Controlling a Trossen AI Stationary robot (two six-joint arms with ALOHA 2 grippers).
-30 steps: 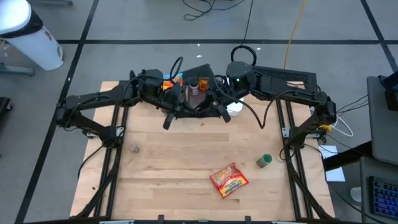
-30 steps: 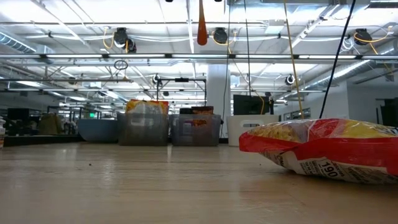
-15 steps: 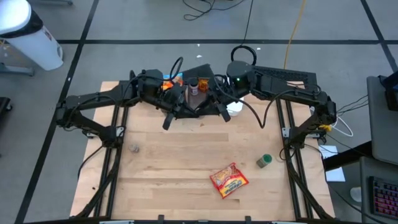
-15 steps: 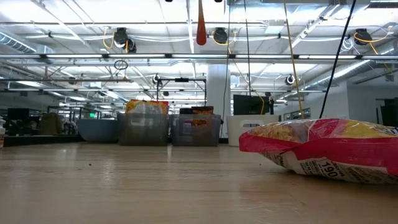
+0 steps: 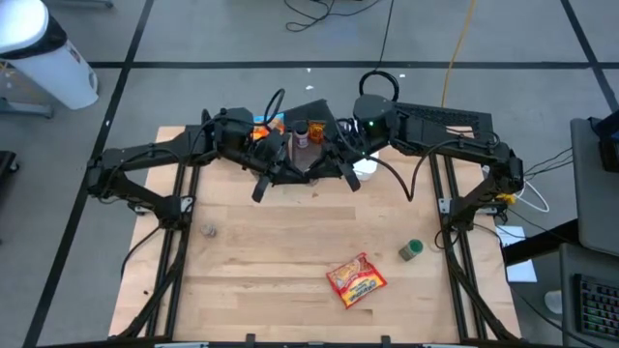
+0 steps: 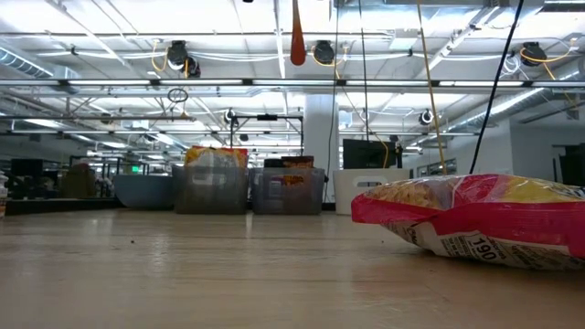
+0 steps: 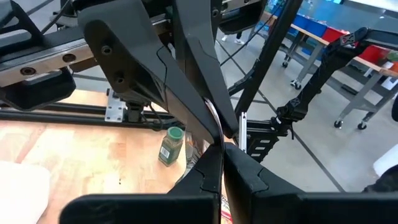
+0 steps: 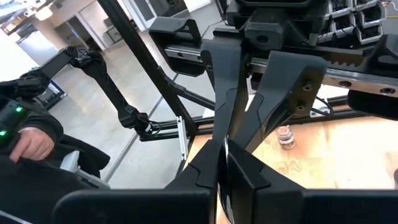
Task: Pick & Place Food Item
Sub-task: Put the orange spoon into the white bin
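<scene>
Low view first, since the nearest thing to it is the one I want: the red and yellow food packet (image 6: 471, 219) lies flat on the wooden table (image 6: 183, 283), close to the near edge and a little toward my right side, nothing touching it. From above I see the same food packet (image 5: 356, 280) lying askew on the boards, with a small green-capped jar (image 5: 412, 249) near it on my right and a little grey jar (image 5: 208, 230) well apart on my left. Farther back, both my arms are folded at the far edge of the table. My right gripper (image 5: 350, 180) hangs there with its fingers pressed together on a thin, spoon-like utensil, and my left gripper (image 5: 259, 189) sits beside it, likewise closed on it (neither is anywhere near the packet). Behind them stands a brown bottle (image 5: 301, 135) among some clutter that I cannot make out. I judge the step in hand to be the passing of the utensil from my left gripper to my right. To take the packet well, once the utensil is laid down, I should use the right arm, which has the shorter path, spread its fingers before descending, and turn the wrist so that they straddle the packet's narrow width. The bag looks soft and slippery, so I would come down over its middle, press lightly to the boards, and pinch a fold instead of an edge, steering clear of the green-capped jar.
</scene>
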